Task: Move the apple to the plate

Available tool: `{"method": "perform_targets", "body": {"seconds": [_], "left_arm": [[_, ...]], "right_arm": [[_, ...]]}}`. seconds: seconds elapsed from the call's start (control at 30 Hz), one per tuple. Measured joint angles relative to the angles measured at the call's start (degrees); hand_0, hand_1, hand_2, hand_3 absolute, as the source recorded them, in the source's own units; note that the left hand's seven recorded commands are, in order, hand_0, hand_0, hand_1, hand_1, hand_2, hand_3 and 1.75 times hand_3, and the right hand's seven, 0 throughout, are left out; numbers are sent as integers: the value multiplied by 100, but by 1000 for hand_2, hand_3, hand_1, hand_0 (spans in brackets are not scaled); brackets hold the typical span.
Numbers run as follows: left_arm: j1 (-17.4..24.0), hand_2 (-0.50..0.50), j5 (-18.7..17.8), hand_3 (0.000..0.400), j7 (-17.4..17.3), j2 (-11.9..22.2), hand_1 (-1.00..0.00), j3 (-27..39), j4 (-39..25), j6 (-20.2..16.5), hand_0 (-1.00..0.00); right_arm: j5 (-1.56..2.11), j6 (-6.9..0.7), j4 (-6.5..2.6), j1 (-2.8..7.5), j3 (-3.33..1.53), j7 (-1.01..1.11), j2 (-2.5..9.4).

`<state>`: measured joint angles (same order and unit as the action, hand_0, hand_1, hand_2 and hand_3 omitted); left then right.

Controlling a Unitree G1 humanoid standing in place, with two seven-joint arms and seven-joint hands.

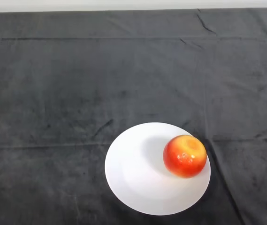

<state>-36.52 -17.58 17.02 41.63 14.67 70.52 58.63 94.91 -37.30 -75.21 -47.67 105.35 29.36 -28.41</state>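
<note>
A red and yellow apple (pixel 185 156) sits on the right side of a round white plate (pixel 133 176) in the head view. The plate lies on the dark cloth near the table's front edge, a little right of centre. The apple rests close to the plate's right rim, its yellow top facing up.
The dark cloth (pixel 77 84) covers the whole table, with shallow creases running across it. The table's far edge (pixel 133 10) runs along the top of the view.
</note>
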Motion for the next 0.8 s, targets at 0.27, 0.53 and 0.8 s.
{"method": "perform_targets", "body": {"seconds": [0.27, 0.53, 0.8], "left_arm": [[0, 0, 3, 0, 53, 0, 0, 92, 1, -1, 0], [10, 0, -3, 0, 53, 0, 0, 259, 1, -8, 0], [81, 0, -2, 0, 52, 0, 0, 453, 2, -20, 0]], "right_arm": [[0, 0, 0, 0, 0, 0, 0], [0, 0, 0, 0, 0, 0, 0], [0, 0, 0, 0, 0, 0, 0]]}}
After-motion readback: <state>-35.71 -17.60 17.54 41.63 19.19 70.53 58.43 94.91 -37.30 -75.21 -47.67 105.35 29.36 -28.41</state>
